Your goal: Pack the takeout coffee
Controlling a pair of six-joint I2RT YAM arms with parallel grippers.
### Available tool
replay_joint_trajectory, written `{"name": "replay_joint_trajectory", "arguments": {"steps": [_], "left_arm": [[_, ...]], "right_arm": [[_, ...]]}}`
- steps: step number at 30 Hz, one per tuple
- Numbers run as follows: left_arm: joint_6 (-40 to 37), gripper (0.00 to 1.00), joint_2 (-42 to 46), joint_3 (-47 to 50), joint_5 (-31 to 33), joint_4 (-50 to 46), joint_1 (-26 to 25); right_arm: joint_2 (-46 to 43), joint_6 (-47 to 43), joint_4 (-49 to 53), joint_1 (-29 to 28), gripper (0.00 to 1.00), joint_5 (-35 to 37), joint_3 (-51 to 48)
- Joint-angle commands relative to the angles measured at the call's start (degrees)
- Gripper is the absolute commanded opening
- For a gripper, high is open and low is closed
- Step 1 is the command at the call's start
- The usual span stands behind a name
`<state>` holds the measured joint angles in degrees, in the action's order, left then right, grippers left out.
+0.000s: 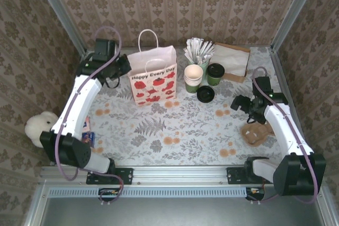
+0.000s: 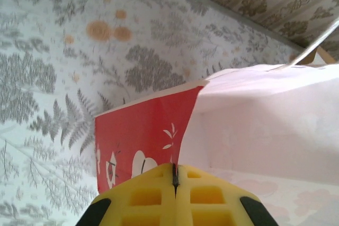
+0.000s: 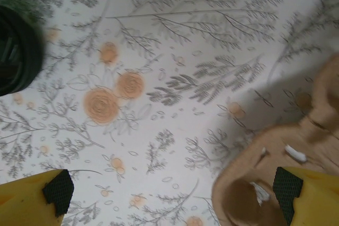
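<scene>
At the far left, the left hand is closed, pinching the side edge of the paper bag, seemingly steadying it for packing. Well to its right, the takeout coffee stands on the surface, ahead and left of the right hand, which gapes empty. Next, that hand must reach the cup and grasp it.

Left arm: white shell links between black joints, black housing at the wrist.
Right arm: same white shells and black joints.
Cable: thin, purplish grey, looping along each arm.
Base plates: black, bolted onto a silver rail.
Left hand: yellow plastic fingers with square recesses, black corners.
Right hand: yellow fingers, black textured pads.
</scene>
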<state>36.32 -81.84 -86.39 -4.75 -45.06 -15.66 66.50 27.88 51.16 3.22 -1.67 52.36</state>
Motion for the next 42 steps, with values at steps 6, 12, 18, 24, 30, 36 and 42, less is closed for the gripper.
{"name": "replay_joint_trajectory", "arguments": {"steps": [6,12,18,24,30,36,42], "left_arm": [[11.5,0.05,10.4,10.3,-4.3,-0.7,-4.3],[13.8,0.27,11.5,11.0,-6.0,-5.4,-8.7],[9.1,0.78,18.5,13.9,-5.0,-0.2,-7.4],[5.5,1.0,21.6,15.5,0.5,-1.1,-3.7],[4.4,1.0,21.5,16.4,1.5,-1.3,-2.1],[5.2,1.0,19.9,17.9,-0.1,1.1,-1.7],[4.5,1.0,18.1,17.7,-1.0,2.1,-1.7]], "right_arm": [[5.1,0.9,-0.4,0.3,1.0,-3.6,-6.4],[10.7,2.2,-6.3,0.0,1.0,-3.8,-9.0],[15.7,2.5,-9.6,-1.7,1.0,-5.8,-9.5],[19.7,4.1,-11.8,-7.7,1.0,-9.7,-6.5],[23.5,6.1,-12.0,-15.3,1.0,-11.6,-1.8],[25.3,18.5,-19.3,-20.2,1.0,-18.3,1.6],[25.6,16.4,-16.5,-20.4,1.0,-20.8,6.7]]}}
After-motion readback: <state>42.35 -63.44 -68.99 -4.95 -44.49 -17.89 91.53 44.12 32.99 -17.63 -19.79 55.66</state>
